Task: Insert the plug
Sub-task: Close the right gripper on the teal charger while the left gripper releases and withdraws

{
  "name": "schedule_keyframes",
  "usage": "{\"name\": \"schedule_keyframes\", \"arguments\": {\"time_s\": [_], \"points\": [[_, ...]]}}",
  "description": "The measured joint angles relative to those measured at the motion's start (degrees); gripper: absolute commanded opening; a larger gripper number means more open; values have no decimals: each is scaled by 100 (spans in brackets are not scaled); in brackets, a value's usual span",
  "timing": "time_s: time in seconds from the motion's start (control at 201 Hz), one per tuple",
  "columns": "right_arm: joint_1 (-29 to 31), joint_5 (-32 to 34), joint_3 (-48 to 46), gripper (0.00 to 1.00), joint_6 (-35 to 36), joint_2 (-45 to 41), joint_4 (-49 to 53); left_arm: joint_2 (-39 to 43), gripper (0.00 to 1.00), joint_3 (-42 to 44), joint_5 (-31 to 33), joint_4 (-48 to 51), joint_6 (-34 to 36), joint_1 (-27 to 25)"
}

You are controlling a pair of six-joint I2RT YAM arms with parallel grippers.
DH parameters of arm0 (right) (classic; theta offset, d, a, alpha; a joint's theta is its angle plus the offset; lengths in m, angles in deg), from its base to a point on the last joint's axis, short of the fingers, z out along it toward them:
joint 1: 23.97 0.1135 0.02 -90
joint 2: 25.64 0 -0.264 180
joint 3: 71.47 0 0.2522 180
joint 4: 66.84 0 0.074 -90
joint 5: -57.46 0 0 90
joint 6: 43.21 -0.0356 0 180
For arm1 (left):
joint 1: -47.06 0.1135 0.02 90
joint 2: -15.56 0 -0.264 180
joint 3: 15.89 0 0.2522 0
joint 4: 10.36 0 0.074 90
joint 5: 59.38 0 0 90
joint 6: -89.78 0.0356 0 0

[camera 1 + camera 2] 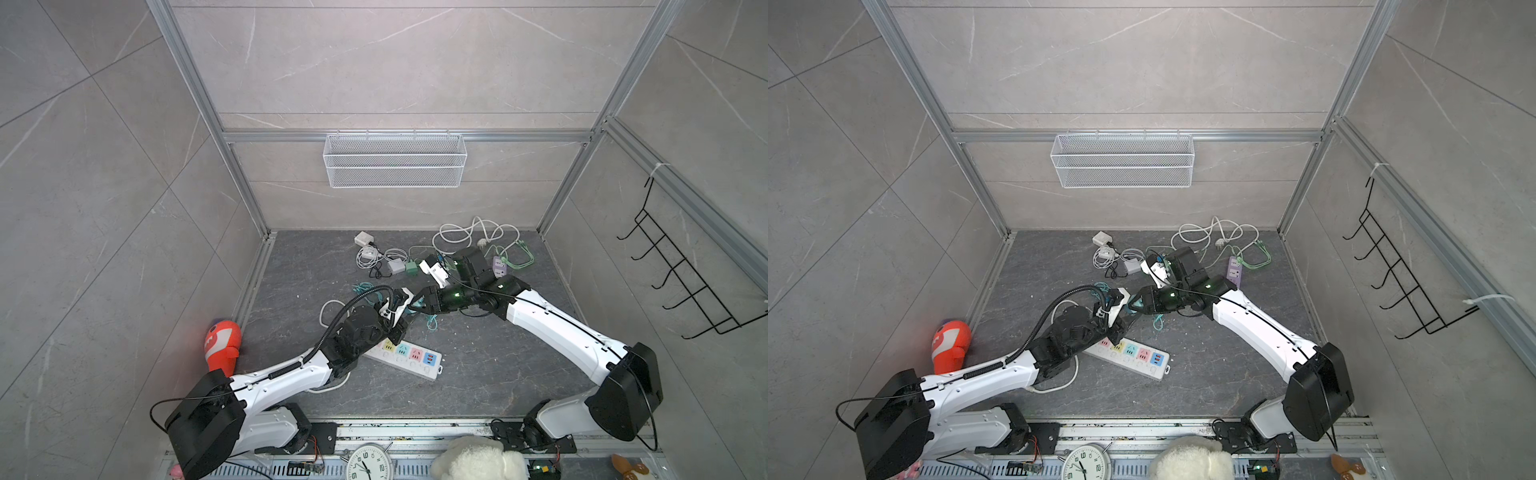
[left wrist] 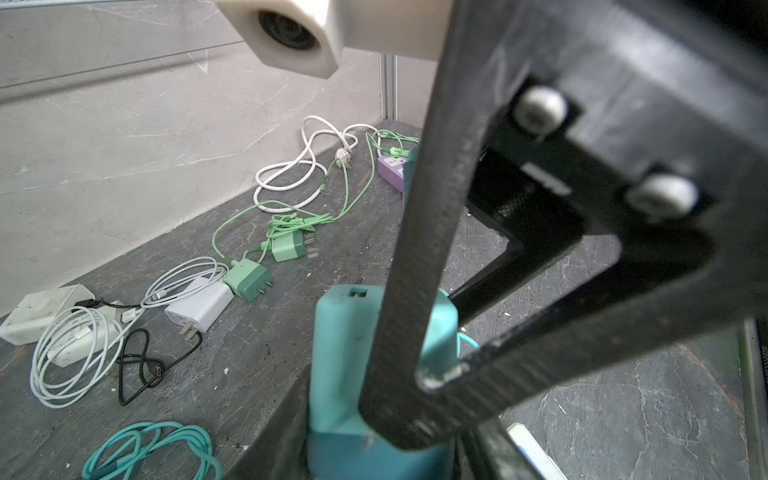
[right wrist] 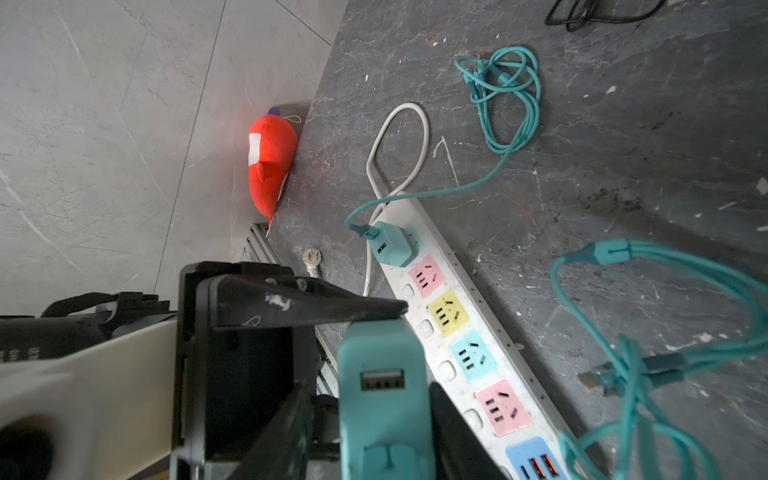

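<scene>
Left end effector: You had the left end effector (image 1: pixel 401 326) closed on the teal charger plug (image 2: pixel 345 332). Its dark fingers sat on either side of the plug's body in the left wrist view.
Right end effector: Your right end effector (image 3: pixel 374 415) was clamped on that same plug from the opposite side. One of its fingers (image 2: pixel 415 249) ran across the plug's face.
Teal charger plug: It was held up off the dark bench (image 1: pixel 498 374) between both arms, near the power strip (image 3: pixel 457 316). It was in none of the sockets, and its USB port faced the right wrist camera.
Power strip: It lay flat and slanted on the bench, with pink, yellow and blue sockets in a row.
Second teal charger (image 3: pixel 392 247): You had this one seated in the strip's end socket, next to a pink one. Its teal cable (image 3: pixel 511 95) ran to a loose coil on the bench.
Red plush toy (image 3: pixel 270 162): It rested against the left wall.
</scene>
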Motion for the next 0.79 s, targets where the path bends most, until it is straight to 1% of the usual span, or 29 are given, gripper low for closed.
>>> {"name": "schedule_keyframes", "arguments": {"time_s": [0.085, 0.169, 0.189, 0.229, 0.279, 0.299, 0.363, 0.503, 0.597, 0.692, 0.791], "points": [[7, 63, 15, 30, 57, 48, 35, 0, 20, 0, 20, 9, 22, 0], [15, 96, 35, 23, 190, 90, 90, 22, 27, 9, 31, 74, 31, 4], [17, 94, 44, 22, 212, 98, 111, 33, 30, 13, 35, 87, 26, 4], [35, 98, 72, 19, 271, 118, 151, 66, 41, 35, 46, 111, 28, 4], [63, 118, 120, 17, 304, 142, 201, 131, 60, 57, 76, 162, 44, 4], [76, 122, 157, 17, 321, 160, 223, 164, 66, 57, 98, 203, 44, 4], [120, 289, 310, 16, 330, 229, 352, 267, 75, 57, 197, 372, 107, -2], [127, 835, 678, 15, 466, 361, 706, 551, 80, 9, 490, 1056, 173, -2], [127, 1117, 1001, 15, 632, 494, 922, 914, 83, 7, 669, 1572, 199, -2], [127, 1239, 1436, 15, 870, 769, 1091, 1541, 84, 7, 957, 2098, 186, -2], [127, 1274, 2120, 15, 1169, 1276, 1318, 2389, 84, -2, 1598, 2778, -50, -24]]}}
